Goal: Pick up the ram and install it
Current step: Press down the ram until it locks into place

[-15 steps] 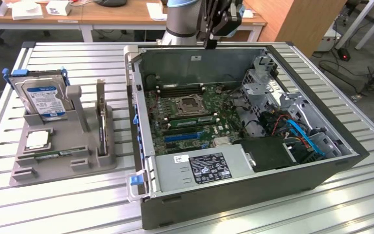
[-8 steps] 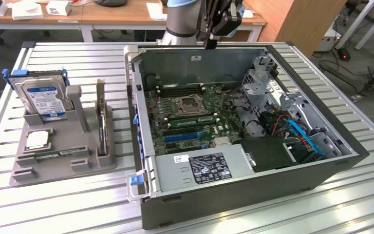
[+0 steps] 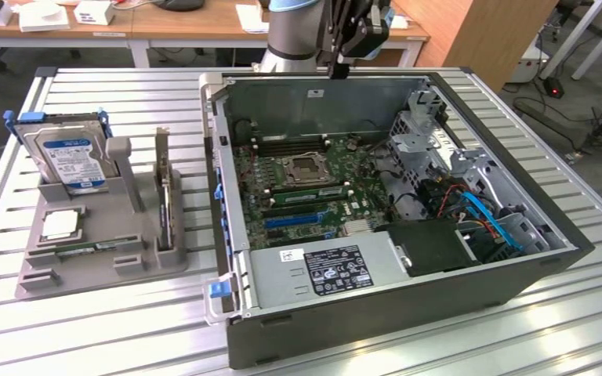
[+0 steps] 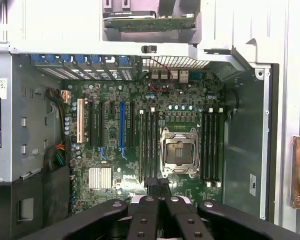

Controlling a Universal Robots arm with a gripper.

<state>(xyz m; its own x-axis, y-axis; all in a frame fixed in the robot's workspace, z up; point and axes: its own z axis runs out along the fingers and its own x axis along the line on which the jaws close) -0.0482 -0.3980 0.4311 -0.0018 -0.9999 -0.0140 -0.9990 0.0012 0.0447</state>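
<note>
The ram (image 3: 90,250) is a thin green stick lying flat in the front of a grey holder (image 3: 40,278), at the exterior view's left of the open computer case (image 3: 385,313). My gripper (image 3: 338,72) hangs above the case's far wall, well away from the ram. From the wrist, its black fingers (image 4: 145,220) are pressed together with nothing between them, so the gripper (image 4: 158,189) is shut and holds nothing. Below it lies the motherboard (image 4: 110,150) with the processor socket (image 4: 179,152) and dark memory slots (image 4: 149,145) on both sides of it.
The grey holder also carries an upright hard drive (image 3: 71,160), a square silver processor chip (image 3: 60,225) and an upright expansion card (image 3: 163,196). The case holds a power supply (image 3: 322,270), a drive cage (image 3: 426,133) and blue cables (image 3: 495,219). Desks stand behind the slatted table (image 3: 92,337).
</note>
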